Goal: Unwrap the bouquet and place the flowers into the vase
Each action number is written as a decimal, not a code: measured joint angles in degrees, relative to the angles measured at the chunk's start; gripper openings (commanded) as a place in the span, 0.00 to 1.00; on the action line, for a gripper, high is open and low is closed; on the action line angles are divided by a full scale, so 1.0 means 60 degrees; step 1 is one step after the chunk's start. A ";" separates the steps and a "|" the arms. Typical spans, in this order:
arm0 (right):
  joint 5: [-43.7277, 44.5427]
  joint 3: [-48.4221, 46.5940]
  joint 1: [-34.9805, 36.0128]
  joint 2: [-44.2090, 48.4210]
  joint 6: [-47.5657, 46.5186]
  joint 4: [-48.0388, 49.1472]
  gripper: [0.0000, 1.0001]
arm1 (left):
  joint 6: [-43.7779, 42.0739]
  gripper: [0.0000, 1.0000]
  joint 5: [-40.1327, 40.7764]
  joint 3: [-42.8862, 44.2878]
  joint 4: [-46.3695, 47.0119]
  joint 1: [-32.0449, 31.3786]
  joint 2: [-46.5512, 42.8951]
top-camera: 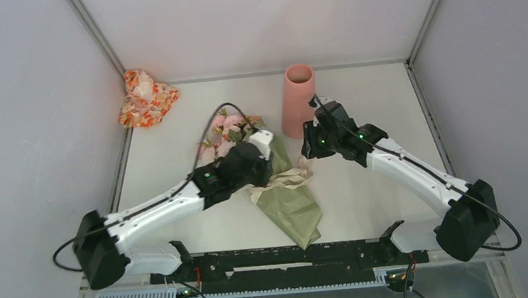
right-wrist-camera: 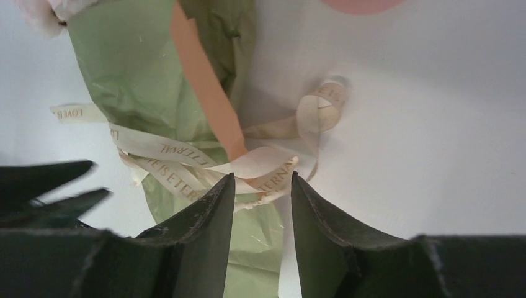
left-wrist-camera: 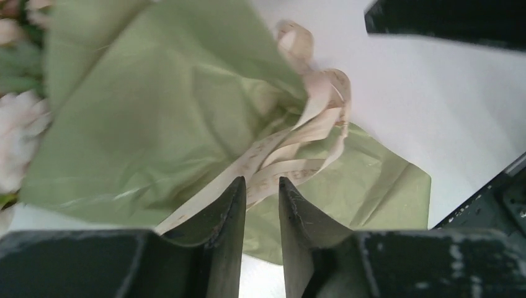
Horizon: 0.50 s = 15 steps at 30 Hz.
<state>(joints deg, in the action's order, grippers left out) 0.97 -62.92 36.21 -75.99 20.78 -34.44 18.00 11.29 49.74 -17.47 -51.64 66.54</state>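
While both grippers stand parted and pinch nothing, the bouquet (top-camera: 279, 190) lies loose on the table (top-camera: 363, 184), directly ahead of both sets of jaws.

Left gripper (left-wrist-camera: 261, 183): jaws narrowly spread, and the cream ribbon (right-wrist-camera: 186, 152) crosses just beyond the tips.

Right gripper (right-wrist-camera: 262, 180): jaws spread wider, with ribbon loops just ahead of the tips and green paper (left-wrist-camera: 155, 112) showing through the gap.

Handling, by judgement: the paper is light, thin and likely to crumple or tear. The ribbon is limp and slick, so a loose tail pinched flat looks the best hold. The flowers (top-camera: 224, 134), ahead and left of the left jaws, look fragile, so hold them by the stems. The vase (top-camera: 298, 100) stands upright beyond the right jaws and may tip if knocked.
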 measured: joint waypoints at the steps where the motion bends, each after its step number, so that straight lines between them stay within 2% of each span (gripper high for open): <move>1: -0.0015 0.0113 -0.0186 0.0222 0.0040 -0.0004 0.48 | -0.0127 0.30 -0.0026 0.0328 -0.0073 -0.0273 0.0532; 5: -0.0113 0.0186 -0.0721 0.1002 0.0073 0.0044 0.48 | -0.0506 0.33 -0.0047 0.1107 -0.0208 -0.0889 0.2109; 15: -0.0546 0.0423 -0.0976 0.1286 0.0069 0.0127 0.48 | -0.0514 0.43 0.0382 0.1107 -0.0623 -0.1293 0.3253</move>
<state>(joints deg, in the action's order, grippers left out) -2.31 -60.38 30.35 -68.27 21.19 -33.67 14.92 13.58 56.38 -21.21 -59.40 86.06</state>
